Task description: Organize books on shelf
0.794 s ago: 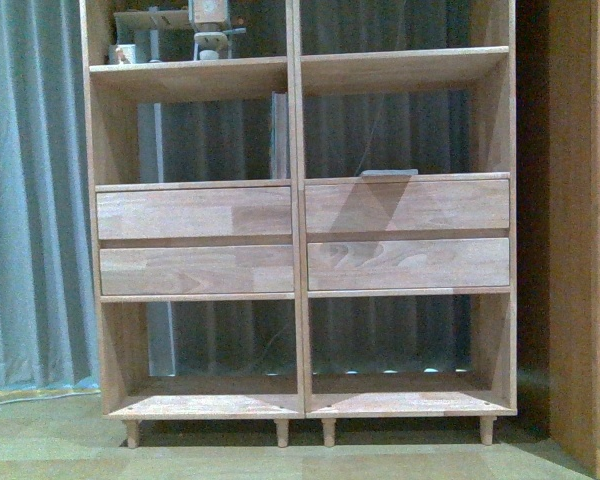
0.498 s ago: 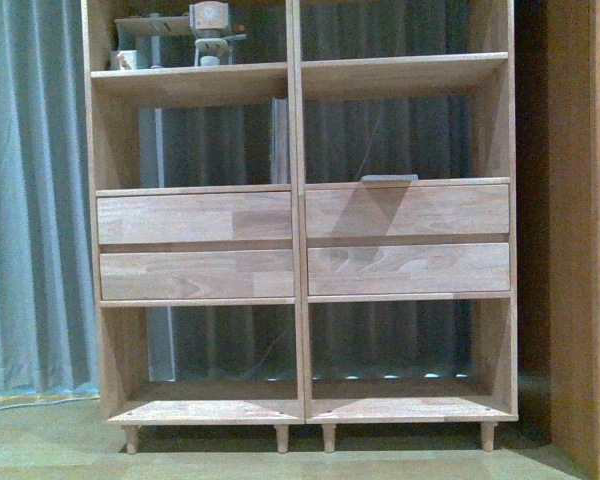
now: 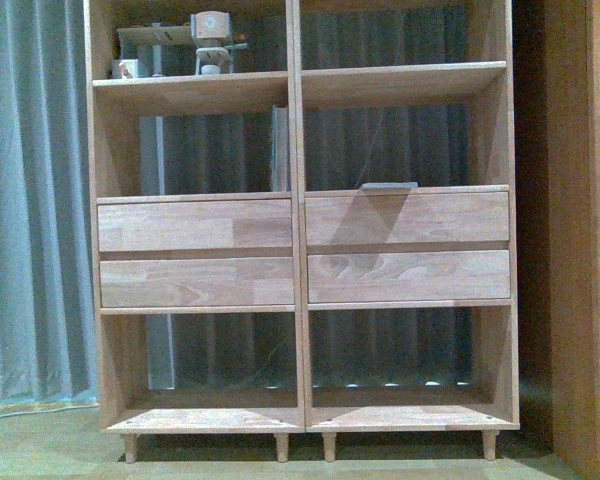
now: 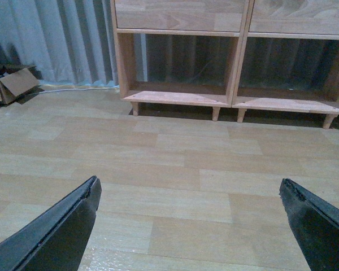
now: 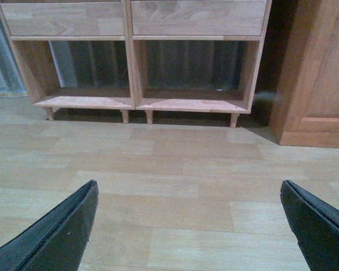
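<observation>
- Shelf (image 3: 298,250): light honey wood with streaky grain.
- Drawers (image 3: 195,220): the same wood, patched in paler and browner staves; a darker triangular shade falls on the upper right front.
- Curtain (image 3: 30,200): grey-blue, striped by vertical folds of light and shadow.
- Floor (image 4: 175,152): pale beige wood-look planks with staggered joints.
- Cabinet (image 3: 580,230): warmer, redder brown wood than the shelf.
- Upright book (image 3: 278,150): pale grey-white.
- Flat book (image 3: 388,184): only a grey edge shows.
- Figure (image 3: 211,35): beige and tan.
- Cup (image 3: 128,68): whitish.
- Box (image 4: 17,84): brown cardboard.
- Left gripper (image 4: 187,182): black fingers.
- Right gripper (image 5: 188,183): black fingers.
</observation>
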Available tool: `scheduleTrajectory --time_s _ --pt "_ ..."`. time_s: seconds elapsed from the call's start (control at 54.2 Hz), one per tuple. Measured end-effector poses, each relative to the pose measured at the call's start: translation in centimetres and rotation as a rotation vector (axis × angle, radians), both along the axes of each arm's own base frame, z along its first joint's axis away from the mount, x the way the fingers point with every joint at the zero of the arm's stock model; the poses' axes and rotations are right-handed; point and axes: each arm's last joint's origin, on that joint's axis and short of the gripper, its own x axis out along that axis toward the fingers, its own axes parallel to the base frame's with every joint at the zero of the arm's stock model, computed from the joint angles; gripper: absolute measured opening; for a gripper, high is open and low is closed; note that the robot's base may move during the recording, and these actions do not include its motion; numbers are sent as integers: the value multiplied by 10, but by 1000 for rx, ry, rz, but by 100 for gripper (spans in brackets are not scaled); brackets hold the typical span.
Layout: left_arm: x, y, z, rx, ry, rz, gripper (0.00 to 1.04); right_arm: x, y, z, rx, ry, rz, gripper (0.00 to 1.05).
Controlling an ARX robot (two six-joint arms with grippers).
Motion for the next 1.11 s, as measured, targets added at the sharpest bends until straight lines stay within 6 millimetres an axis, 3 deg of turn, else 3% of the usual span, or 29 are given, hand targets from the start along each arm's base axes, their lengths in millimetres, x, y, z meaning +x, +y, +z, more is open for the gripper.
scheduleTrajectory --time_s 1.107 --pt "0 0 0 0 0 0 98 0 0 0 0 0 0 98"
